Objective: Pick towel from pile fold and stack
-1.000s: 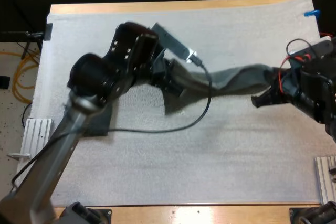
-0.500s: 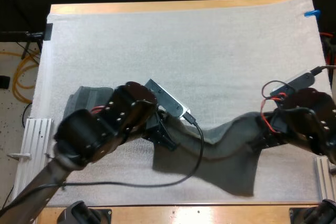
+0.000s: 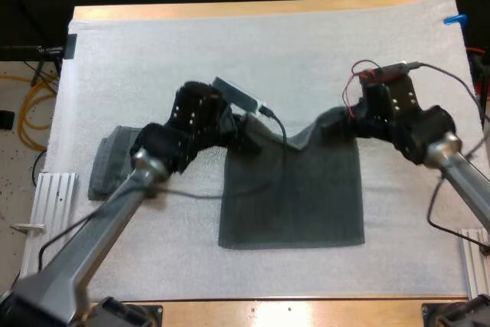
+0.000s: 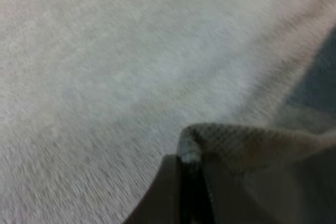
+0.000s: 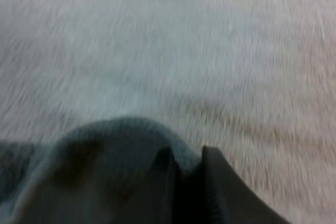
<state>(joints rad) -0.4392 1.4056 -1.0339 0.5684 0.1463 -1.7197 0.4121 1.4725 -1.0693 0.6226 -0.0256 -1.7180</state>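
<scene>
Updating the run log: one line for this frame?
left claw: shut on towel, far left corner | right claw: shut on far right corner | towel: far edge held up above mat | stack: left of towel

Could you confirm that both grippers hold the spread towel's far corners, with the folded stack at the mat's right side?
No: the high view shows the folded stack at the mat's left side. The left gripper and right gripper do hold the towel's far corners.

The towel [image 3: 295,197], strung between the two tools a second ago and then sagging near the front edge of the mat [image 3: 153,51], now hangs with its far edge held up. The left tool [image 3: 249,129] and right tool [image 3: 346,122] are now farther back and closer together, pinching the towel's far corners.
</scene>
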